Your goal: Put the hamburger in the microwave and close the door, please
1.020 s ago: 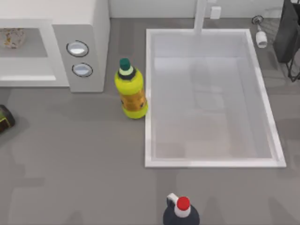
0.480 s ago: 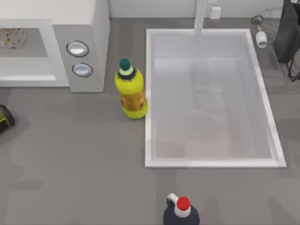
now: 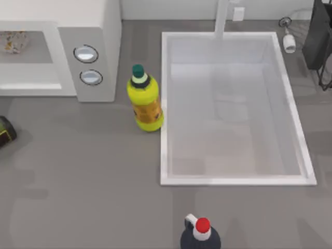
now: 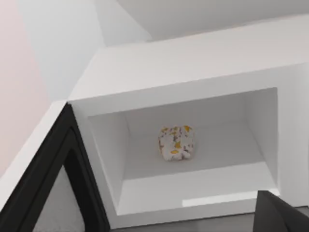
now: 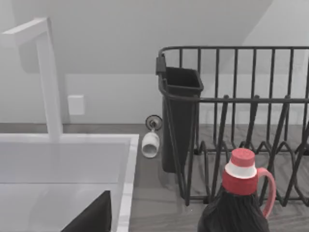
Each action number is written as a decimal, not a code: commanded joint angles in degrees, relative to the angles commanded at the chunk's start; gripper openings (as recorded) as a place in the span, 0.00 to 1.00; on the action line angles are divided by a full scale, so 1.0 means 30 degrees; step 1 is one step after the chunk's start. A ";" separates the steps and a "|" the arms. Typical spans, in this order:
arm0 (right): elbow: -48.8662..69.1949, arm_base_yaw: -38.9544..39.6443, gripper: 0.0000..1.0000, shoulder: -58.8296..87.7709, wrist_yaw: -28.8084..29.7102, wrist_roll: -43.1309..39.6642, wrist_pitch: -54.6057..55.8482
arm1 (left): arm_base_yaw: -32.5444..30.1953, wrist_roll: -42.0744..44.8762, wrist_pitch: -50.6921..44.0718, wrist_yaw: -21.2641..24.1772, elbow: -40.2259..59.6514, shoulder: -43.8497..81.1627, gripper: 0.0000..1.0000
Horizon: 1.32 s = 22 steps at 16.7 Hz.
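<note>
Top view: burger [image 3: 14, 41] sits inside the boxy microwave [image 3: 88, 31], door [image 4: 46, 183] open; round yellow bottle [image 3: 144, 98] beside the sink [image 3: 165, 104]. End effector states: can't tell.

The microwave [image 4: 193, 67] cavity mouth stands unblocked around the hamburger [image 4: 176, 143]; the door [image 4: 53, 179] hangs open beside it.

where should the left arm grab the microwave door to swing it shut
Judging from the left wrist view, the door stands swung wide open beside the microwave cavity, with the hamburger already inside. Its free edge, farthest from the hinge, looks the best place to take or push, coming from the door's outer face and sweeping toward the cavity.
</note>
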 joint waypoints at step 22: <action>0.0000 0.0000 1.00 0.0000 0.0000 0.0000 0.0000 | 0.8143 1.3368 -0.7924 0.1288 2.0094 3.2338 0.00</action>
